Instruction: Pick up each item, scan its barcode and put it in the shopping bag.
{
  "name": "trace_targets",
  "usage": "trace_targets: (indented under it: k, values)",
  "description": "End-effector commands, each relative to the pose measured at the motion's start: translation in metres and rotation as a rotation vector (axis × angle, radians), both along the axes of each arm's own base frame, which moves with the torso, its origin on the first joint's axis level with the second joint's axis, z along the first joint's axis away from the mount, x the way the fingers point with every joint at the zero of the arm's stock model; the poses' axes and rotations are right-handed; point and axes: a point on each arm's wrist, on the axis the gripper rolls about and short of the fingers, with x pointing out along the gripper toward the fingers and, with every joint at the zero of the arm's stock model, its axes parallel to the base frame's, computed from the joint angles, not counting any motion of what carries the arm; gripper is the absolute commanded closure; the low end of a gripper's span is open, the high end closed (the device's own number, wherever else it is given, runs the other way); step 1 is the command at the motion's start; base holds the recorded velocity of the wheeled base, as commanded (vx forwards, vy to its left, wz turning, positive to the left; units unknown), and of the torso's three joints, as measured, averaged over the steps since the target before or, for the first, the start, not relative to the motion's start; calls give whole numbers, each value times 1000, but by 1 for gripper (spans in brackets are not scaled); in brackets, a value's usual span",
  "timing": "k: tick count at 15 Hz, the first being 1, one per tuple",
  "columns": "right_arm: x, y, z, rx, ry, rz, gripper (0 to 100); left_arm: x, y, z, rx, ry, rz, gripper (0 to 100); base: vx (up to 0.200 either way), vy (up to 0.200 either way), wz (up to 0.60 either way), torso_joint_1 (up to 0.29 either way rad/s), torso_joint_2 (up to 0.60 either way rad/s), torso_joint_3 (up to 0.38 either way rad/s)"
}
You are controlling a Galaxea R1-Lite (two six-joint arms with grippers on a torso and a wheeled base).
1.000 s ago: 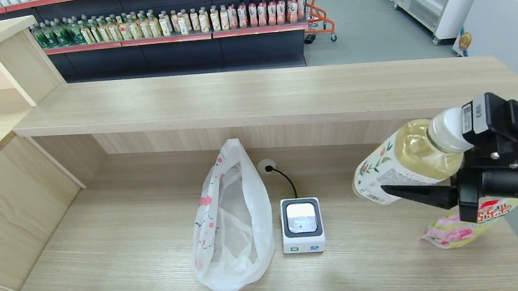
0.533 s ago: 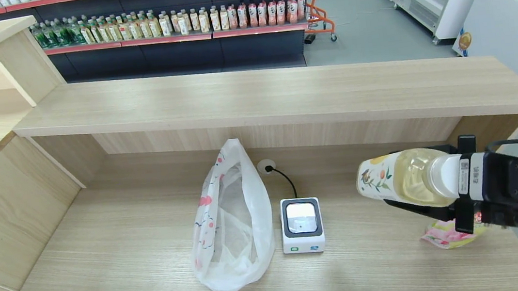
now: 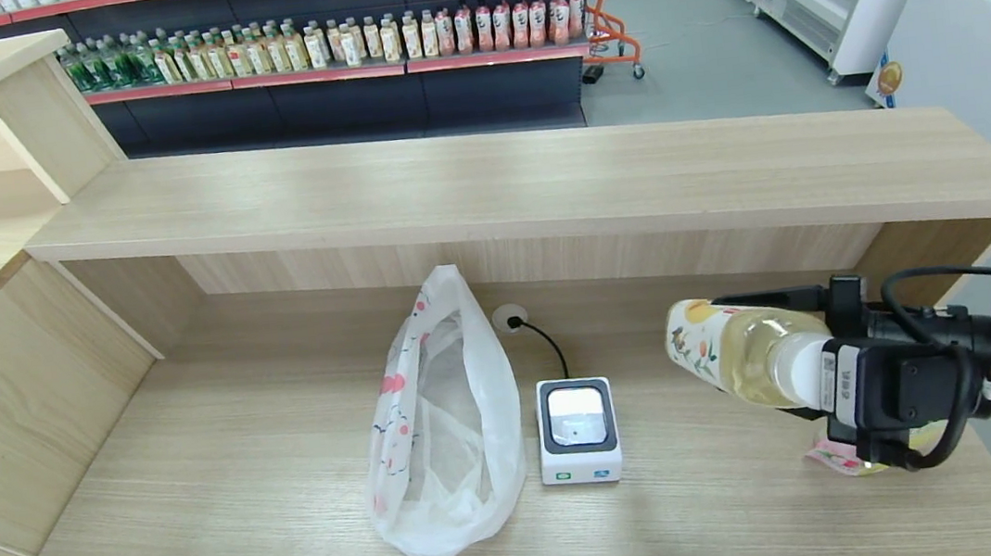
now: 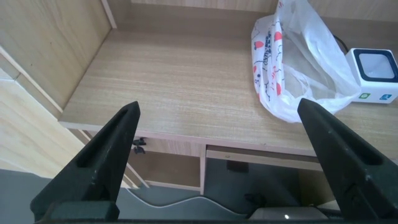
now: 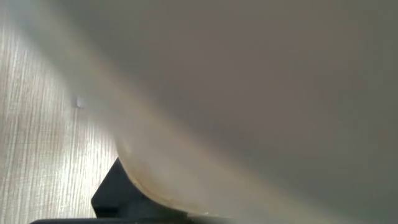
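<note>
Vs 1 s ago the R gripper (image 3: 784, 357) has come lower and turned w/ the bottle (image 3: 717, 341), which now lies about level in the air, base toward the scanner (image 3: 578, 430), cap by the wrist. R fingers are clamped on the bottle, one above and one below, over the right end of the counter (image 3: 247, 474) and a pink snack pack (image 3: 838, 455); L gripper (image 4: 217, 162) is spread wide, empty, by the counter's near edge. Scanner sits mid-counter, bag (image 3: 442, 424) just beside it on the left.
</note>
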Motion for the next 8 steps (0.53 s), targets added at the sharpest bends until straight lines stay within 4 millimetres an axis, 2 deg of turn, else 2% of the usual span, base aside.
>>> trace_targets:
  k: [1, 2, 6, 8]
  values:
    - [8, 3, -11, -29, 25, 4, 100, 0, 0, 0, 0, -1, 0, 0, 0, 0, 0, 0, 0, 0]
    - [12, 4, -14, -42, 14, 8, 100, 0, 0, 0, 0, -1, -1, 0, 0, 0, 0, 0, 0, 0]
    - [21, 8, -20, -44, -38, 16, 100, 0, 0, 0, -3, -1, -1, 0, 0, 200, 0, -4, 0, 5]
    - [18, 6, -26, -66, -23, 17, 100, 0, 0, 0, -3, -1, 0, 0, 0, 200, 0, 14, 5, -2]
